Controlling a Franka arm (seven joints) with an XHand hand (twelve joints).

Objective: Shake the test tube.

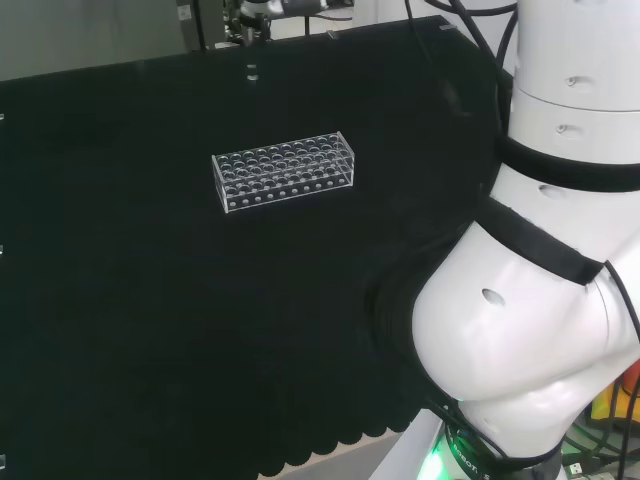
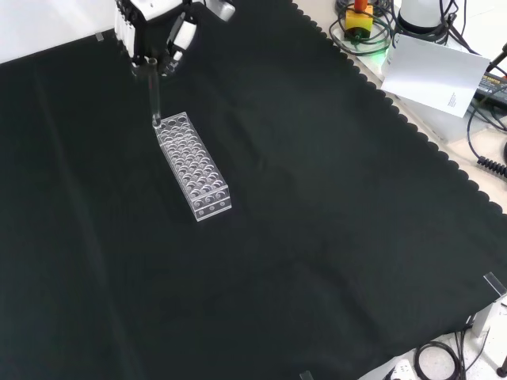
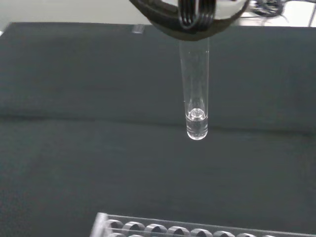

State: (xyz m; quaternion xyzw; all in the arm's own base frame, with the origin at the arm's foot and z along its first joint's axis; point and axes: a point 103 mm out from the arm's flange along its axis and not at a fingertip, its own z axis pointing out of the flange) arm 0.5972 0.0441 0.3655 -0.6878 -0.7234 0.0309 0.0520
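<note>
Holding the test tube (image 2: pixel 154 99) by its upper end, the hand (image 2: pixel 158 28) sits at the top of the front view, with its fingers (image 2: pixel 184 36) closed around the glass. The tube hangs upright below the hand. In the front view its lower end looks very close to the far end of the clear plastic rack (image 2: pixel 194 166), but I cannot tell from this view if it touches a hole or is above it. In the wrist view the tube's (image 3: pixel 195 94) rounded bottom is clearly in the air, with the dark cloth behind it and the row of rack holes (image 3: pixel 197 230) apart from it. A small amount of clear liquid seems to be at the bottom of the tube, but this is hard to confirm.

In the head view the rack (image 1: pixel 285 170) stands alone in the middle of the table (image 1: pixel 150 320), which is covered with black cloth, and no other tube is visible in it.

I judge that the tube is already out of the rack and lifted free, so the shaking step itself is now in hand or about to begin. The next move needs short movements from side to side while the grip is kept. The tube should have enough space above the rack so that the bottom does not hit the plastic, and it should stay mostly upright so nothing comes out.
</note>
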